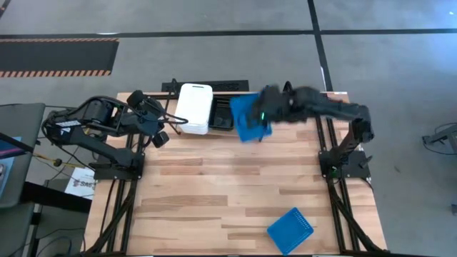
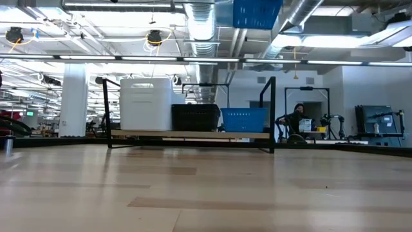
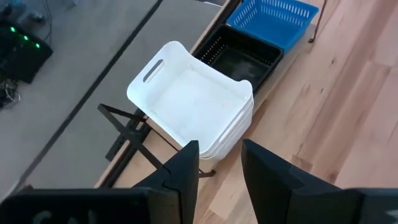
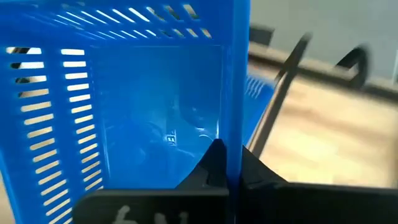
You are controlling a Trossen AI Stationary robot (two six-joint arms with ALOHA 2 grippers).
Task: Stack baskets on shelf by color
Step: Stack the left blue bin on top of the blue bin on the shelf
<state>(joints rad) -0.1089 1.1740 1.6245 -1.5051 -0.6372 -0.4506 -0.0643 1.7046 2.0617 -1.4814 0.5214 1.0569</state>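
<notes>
Now right hand [image 4: 227,163] clenched on blue basket [image 1: 250,120] rim, basket raised above shelf [image 2: 190,135].

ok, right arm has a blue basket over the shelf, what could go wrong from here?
1. The right gripper pinches only the rim of the held blue basket, which hangs tilted; it may slip or land crooked on the blue basket on the shelf.
2. It could snag the shelf upright close by.
</notes>
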